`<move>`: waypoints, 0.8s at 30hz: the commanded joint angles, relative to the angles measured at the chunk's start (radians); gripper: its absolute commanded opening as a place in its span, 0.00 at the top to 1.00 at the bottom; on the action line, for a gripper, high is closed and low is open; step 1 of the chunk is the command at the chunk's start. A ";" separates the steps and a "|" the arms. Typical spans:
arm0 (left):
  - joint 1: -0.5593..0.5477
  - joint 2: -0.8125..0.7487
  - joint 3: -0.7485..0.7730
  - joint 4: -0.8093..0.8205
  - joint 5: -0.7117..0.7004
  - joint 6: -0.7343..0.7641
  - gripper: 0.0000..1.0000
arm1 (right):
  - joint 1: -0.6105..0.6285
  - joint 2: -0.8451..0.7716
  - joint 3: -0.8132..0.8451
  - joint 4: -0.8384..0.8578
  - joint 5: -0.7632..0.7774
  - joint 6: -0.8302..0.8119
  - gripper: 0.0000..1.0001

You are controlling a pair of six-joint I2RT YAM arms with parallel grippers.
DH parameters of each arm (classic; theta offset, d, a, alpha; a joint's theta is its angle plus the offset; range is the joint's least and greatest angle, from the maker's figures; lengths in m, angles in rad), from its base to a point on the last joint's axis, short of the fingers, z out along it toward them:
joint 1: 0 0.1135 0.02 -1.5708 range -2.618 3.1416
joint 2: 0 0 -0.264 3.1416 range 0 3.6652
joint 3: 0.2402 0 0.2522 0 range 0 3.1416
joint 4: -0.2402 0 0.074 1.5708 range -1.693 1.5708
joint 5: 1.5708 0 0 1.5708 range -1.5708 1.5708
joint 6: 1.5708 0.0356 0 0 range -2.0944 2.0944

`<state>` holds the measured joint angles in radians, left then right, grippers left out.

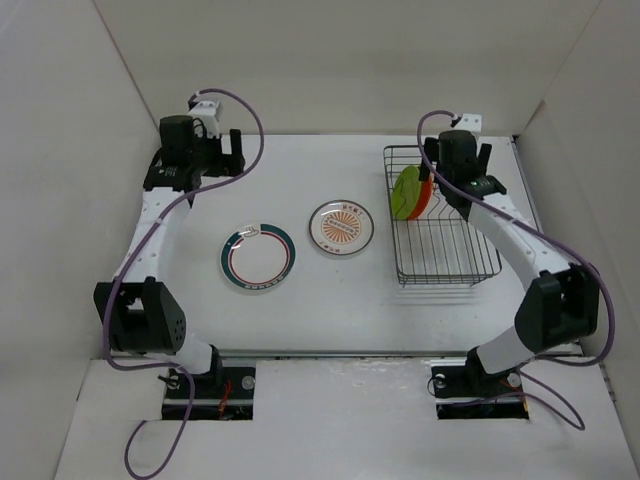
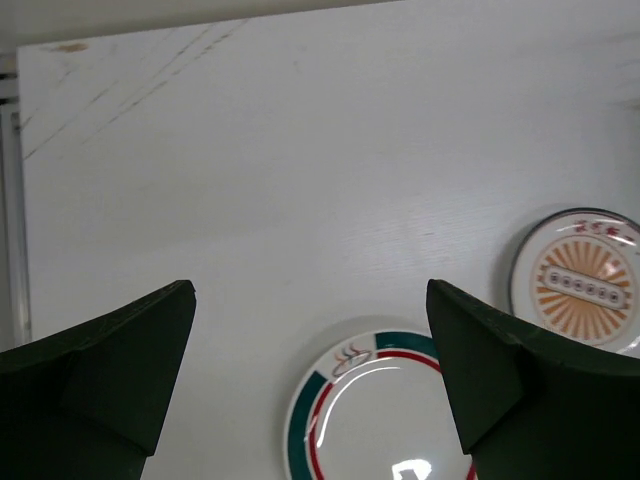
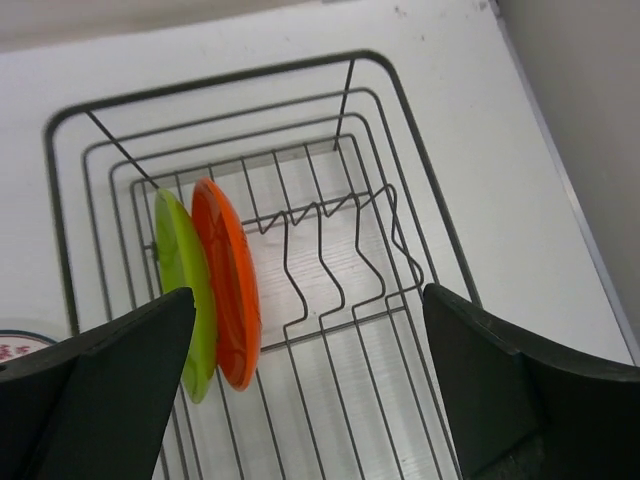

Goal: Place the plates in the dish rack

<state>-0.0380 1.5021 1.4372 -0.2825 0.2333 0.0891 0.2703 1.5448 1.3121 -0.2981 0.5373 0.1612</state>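
The black wire dish rack (image 1: 470,272) stands at the right; the lime green plate (image 1: 405,192) and the orange plate (image 1: 425,196) stand upright in its prongs, also in the right wrist view, lime green (image 3: 183,290) and orange (image 3: 227,280), in the rack (image 3: 400,190). The white plate with green and red rim rings (image 1: 259,257) (image 2: 375,420) and the sunburst plate (image 1: 342,227) (image 2: 584,280) lie flat on the table. My left gripper (image 1: 232,150) (image 2: 310,375) is open, empty, above the table beyond the ringed plate. My right gripper (image 1: 468,150) (image 3: 310,375) is open, empty, above the rack's far end.
White walls enclose the table on the left, back and right. The arms' bases (image 1: 210,385) sit at the near edge. The rack lies close to the right wall. Purple cables loop off both arms.
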 commanded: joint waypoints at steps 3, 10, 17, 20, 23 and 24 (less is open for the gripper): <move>0.146 -0.088 -0.164 -0.050 -0.016 0.081 0.00 | 0.001 -0.185 0.010 0.005 -0.123 0.027 0.00; 0.298 -0.143 -0.377 -0.164 0.233 0.345 0.00 | -0.008 -0.339 -0.114 0.105 -0.671 -0.020 0.00; 0.332 -0.045 -0.403 -0.233 0.397 0.482 0.00 | 0.061 -0.397 -0.146 0.151 -0.888 -0.020 0.00; 0.332 0.053 -0.371 -0.253 0.437 0.482 0.00 | 0.104 -0.408 -0.166 0.161 -0.889 -0.011 0.00; 0.332 0.148 -0.348 -0.230 0.446 0.482 0.00 | 0.127 -0.426 -0.195 0.162 -0.889 -0.011 0.00; 0.332 0.171 -0.339 -0.230 0.446 0.468 0.00 | 0.127 -0.437 -0.212 0.162 -0.889 -0.011 0.00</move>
<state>0.2901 1.6207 1.0592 -0.4942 0.6144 0.5316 0.3859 1.1458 1.1175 -0.2020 -0.3058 0.1539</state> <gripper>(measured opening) 0.997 0.999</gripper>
